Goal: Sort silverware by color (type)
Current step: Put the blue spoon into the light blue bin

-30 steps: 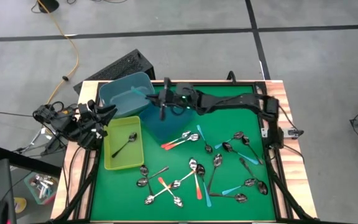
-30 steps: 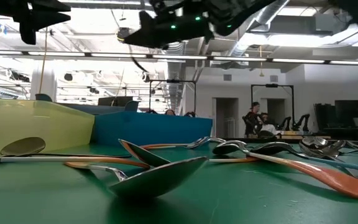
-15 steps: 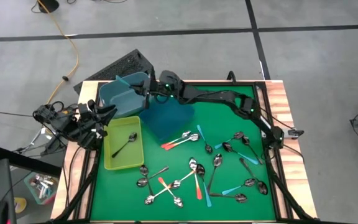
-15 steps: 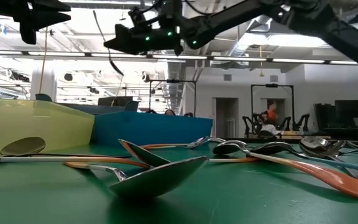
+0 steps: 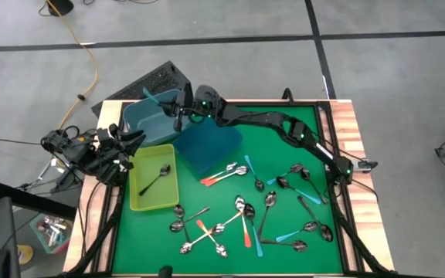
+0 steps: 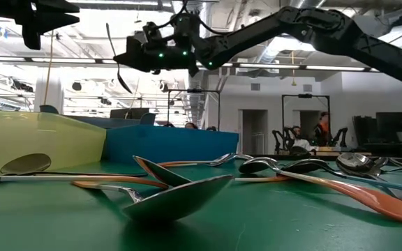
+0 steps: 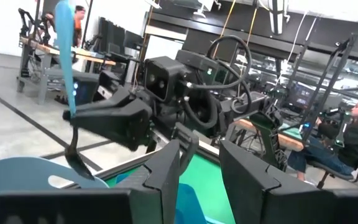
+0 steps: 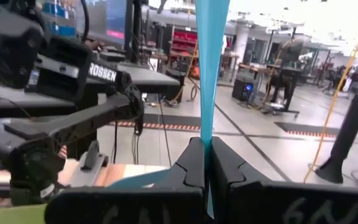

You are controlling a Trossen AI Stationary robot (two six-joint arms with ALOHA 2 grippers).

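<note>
My right gripper (image 5: 178,117) reaches over the light blue bin (image 5: 154,117) at the table's far left and is shut on a teal-handled spoon (image 7: 66,68). The spoon's handle stands up above the fingers and its bowl (image 7: 79,167) hangs below. My left gripper (image 5: 134,139) waits open by the table's left edge, beside the yellow-green bin (image 5: 139,197), which has one black spoon (image 5: 157,178) lying in it. Several more spoons (image 5: 246,216) with orange, teal and black handles lie scattered on the green mat. My right gripper pinches the spoon's teal handle (image 8: 208,134) between its two fingers, low on the handle near the neck. The fingers reach in level from the table's right and lie across the handle. The spoon hangs nearly upright, bowl down, clear above the bin.
A darker blue bin (image 5: 211,147) stands next to the light blue one, right of the yellow-green bin. The table's wooden rim (image 5: 354,147) frames the mat. Cables and a dark box (image 5: 149,81) lie past the far left corner. People show in the room behind.
My right gripper has carried the teal-handled spoon from above the darker blue bin toward the table's left and far edges, out over the light blue bin, rolling a little. It has stayed shut on the spoon, which stays clear.
</note>
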